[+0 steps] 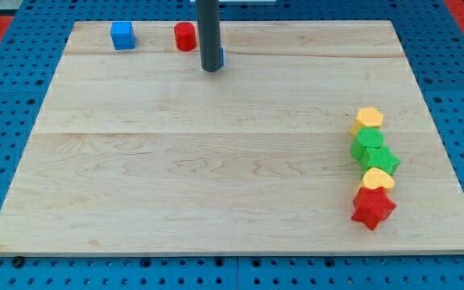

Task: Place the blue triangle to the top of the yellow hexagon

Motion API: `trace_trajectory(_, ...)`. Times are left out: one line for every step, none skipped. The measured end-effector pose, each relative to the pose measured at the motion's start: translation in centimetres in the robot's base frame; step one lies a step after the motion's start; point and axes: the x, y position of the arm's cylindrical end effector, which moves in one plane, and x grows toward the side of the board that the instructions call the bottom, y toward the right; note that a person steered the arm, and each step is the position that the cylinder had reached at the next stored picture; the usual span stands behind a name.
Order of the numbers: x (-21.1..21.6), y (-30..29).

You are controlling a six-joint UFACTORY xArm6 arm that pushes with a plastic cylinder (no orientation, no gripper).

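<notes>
My tip (212, 69) stands near the view's top, left of centre. A sliver of a blue block (221, 56) shows at the rod's right edge; most of it is hidden behind the rod, so its shape cannot be made out. The yellow hexagon (369, 119) sits at the view's right, at the top of a column of blocks, far from my tip.
A blue cube (122, 35) and a red cylinder (185, 36) stand near the board's top edge, left of the rod. Below the yellow hexagon lie a green block (367, 142), a green star (382, 159), a yellow heart (378, 179) and a red star (374, 207).
</notes>
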Motion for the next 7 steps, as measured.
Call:
trace_trajectory(0.3, 0.8)
trace_trajectory(0.4, -3.0)
trace_trajectory(0.1, -8.6)
trace_trajectory(-1.7, -11.4)
trace_trajectory(-4.2, -10.4)
trace_trajectory(-3.6, -5.3)
trace_trajectory(-3.4, -0.6)
